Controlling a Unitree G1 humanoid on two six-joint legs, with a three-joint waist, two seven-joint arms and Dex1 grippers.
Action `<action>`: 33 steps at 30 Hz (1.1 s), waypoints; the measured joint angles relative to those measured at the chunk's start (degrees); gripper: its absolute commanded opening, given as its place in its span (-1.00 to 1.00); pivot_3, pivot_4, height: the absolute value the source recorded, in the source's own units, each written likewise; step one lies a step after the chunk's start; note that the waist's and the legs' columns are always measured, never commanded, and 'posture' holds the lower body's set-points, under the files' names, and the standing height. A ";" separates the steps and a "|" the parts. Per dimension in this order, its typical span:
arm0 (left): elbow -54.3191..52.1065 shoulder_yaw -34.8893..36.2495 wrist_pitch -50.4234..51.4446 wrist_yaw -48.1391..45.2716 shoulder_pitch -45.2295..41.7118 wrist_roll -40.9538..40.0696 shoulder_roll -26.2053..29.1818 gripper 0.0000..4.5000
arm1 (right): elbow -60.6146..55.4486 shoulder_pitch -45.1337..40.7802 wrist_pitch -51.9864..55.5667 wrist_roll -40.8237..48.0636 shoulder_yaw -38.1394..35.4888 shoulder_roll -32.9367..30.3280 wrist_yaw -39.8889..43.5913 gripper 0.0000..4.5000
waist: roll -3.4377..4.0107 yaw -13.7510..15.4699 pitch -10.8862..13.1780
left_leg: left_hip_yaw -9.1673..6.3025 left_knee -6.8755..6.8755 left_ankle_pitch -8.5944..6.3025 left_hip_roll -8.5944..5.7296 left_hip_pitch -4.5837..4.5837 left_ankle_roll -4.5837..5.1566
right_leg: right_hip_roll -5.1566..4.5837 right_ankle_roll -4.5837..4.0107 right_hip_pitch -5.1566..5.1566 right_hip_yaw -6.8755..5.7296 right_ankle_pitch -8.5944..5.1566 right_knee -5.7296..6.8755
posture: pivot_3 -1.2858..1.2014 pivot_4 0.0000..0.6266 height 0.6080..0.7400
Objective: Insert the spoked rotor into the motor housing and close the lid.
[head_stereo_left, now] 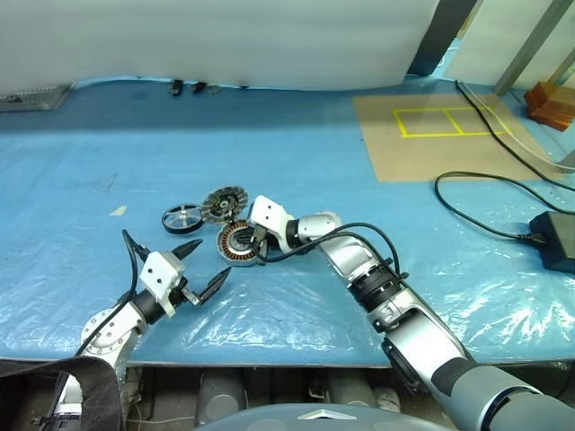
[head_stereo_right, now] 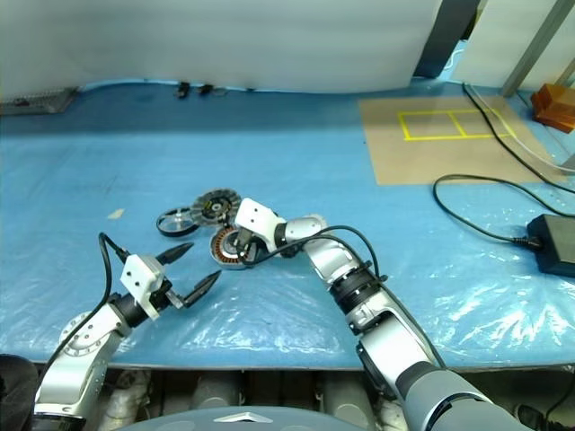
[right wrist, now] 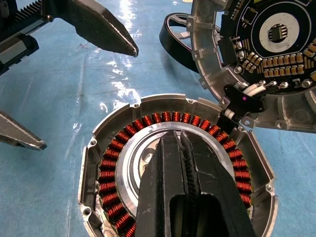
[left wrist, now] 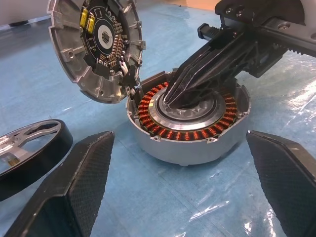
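The motor housing [head_stereo_left: 232, 243] sits on the blue-covered table with its ring of copper windings [right wrist: 111, 182] facing up. My right gripper [right wrist: 180, 136] is shut, its two fingers pressed together with the tips down in the housing's silvery centre. The lid [head_stereo_left: 222, 203] leans tilted against the housing's far rim, circuit side showing [left wrist: 94, 44]. The spoked rotor [head_stereo_left: 182, 218], black rim and silver spokes, lies flat just left of the lid. My left gripper [head_stereo_left: 213, 258] hovers open in front of and left of the housing, with nothing between its fingers [left wrist: 79, 187].
A black cable [head_stereo_left: 485, 184] runs to a power adapter [head_stereo_left: 555, 241] at the right. A brown board with yellow tape [head_stereo_left: 431, 135] lies at the back right, with an orange object [head_stereo_left: 548, 103] past it. The table's front edge [head_stereo_left: 269, 364] is close below my arms.
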 measured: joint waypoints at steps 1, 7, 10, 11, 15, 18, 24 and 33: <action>0.00 0.02 0.08 0.09 -0.35 -0.21 -0.05 1.00 | -0.04 0.09 0.42 0.85 -0.53 0.05 0.62 -0.99 | 0.00 0.02 0.00 | 0.00 0.00 0.00 0.00 -0.01 0.00 | 0.00 0.00 0.00 0.00 0.00 0.00 | 0.03 -0.52 1.00; 0.40 2.89 3.04 0.45 -8.40 -3.61 1.63 1.00 | -6.30 0.77 3.14 7.73 -5.94 -2.86 5.43 -0.99 | -0.05 0.33 0.03 | -0.04 0.13 0.02 -0.02 -0.18 -0.01 | 0.01 -0.01 -0.18 -0.01 0.01 0.16 | 0.03 -0.52 1.00; 1.12 5.23 7.51 -0.94 -14.23 -6.97 5.55 1.00 | -9.48 1.36 3.99 8.45 -6.58 -6.29 6.61 -0.99 | -0.06 0.24 0.02 | -0.05 0.19 0.03 -0.21 -0.21 -0.03 | 0.01 -0.01 -0.17 -0.01 0.01 0.23 | 0.03 -0.52 1.00; 1.82 5.95 8.75 -1.82 -15.62 -7.63 7.35 1.00 | -10.34 2.02 4.19 8.46 -6.67 -7.56 6.93 -0.99 | -0.07 0.17 0.02 | -0.04 0.18 0.03 -0.23 -0.20 -0.04 | 0.01 -0.01 -0.17 0.00 0.01 0.24 | 0.03 -0.52 1.00; 8.38 6.62 13.51 -9.12 -21.87 -9.33 14.46 1.00 | -12.84 5.48 5.77 8.78 -7.41 -11.54 7.37 -0.99 | -0.07 0.18 0.03 | -0.05 0.17 0.04 -0.25 -0.22 -0.04 | 0.04 0.00 -0.24 0.01 0.00 0.23 | 0.03 -0.52 1.00; 17.91 4.69 14.08 -15.56 -30.08 -8.03 18.77 1.00 | -15.92 7.08 7.05 9.55 -7.76 -12.43 7.43 -0.99 | -0.09 0.33 0.04 | -0.07 0.21 0.05 -0.25 -0.22 -0.05 | 0.04 0.00 -0.24 0.00 0.01 0.28 | 0.03 -0.52 1.00; 40.64 -1.97 10.43 -25.97 -48.34 -0.44 21.65 1.00 | -20.29 8.76 9.02 9.99 -7.82 -11.70 5.19 -0.99 | -0.12 0.46 0.05 | -0.10 0.20 0.06 -0.31 -0.19 -0.07 | -0.02 0.02 -0.25 0.01 0.01 0.19 | 0.03 -0.52 1.00; 65.79 -8.76 2.69 -34.26 -62.03 9.77 19.21 0.12 | -22.82 12.44 10.70 10.00 -8.32 -11.42 0.71 -1.00 | -0.18 0.50 0.07 | -0.17 0.14 0.07 -0.30 -0.71 -0.11 | 0.00 0.25 -0.57 -0.06 0.15 0.13 | 0.03 -0.52 1.00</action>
